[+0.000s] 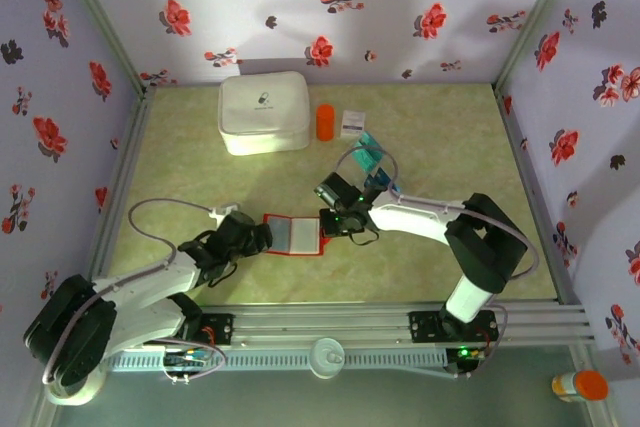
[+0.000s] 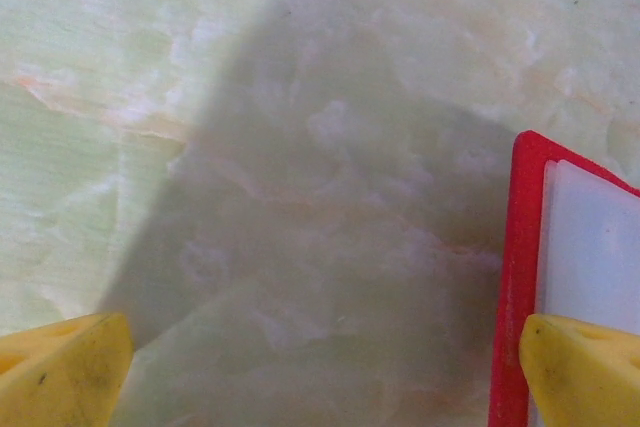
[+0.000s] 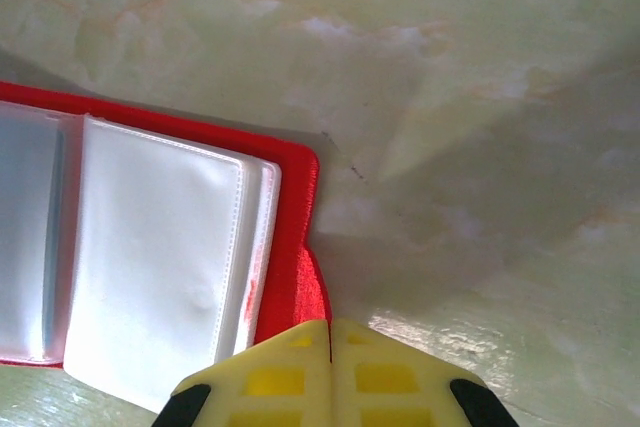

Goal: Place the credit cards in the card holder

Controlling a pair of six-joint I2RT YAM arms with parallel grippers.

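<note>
The white-and-black left arm (image 1: 140, 292) lies low and reaches in toward the middle, and the yellow-fingered left claw (image 2: 320, 377) is spread wide, one fingertip at each lower corner of its wrist view. The white-and-black right arm (image 1: 420, 215) bends sharply at the elbow and stretches leftward. The yellow-fingered right claw (image 3: 330, 347) points down, its fingers pressed flat together.

**Centre crowded, flanks open**

Open card holder (image 1: 293, 234) sits mid-table, with left gripper (image 1: 258, 237) and right gripper (image 1: 328, 227) tight at its two ends. Back edge is lined by white case (image 1: 263, 112), orange cylinder (image 1: 324, 121) and small box (image 1: 351, 123) – credit cards (image 1: 372, 159) lie just beside the right arm. Bare table (image 1: 180, 157) far left and far right gives free passage
</note>
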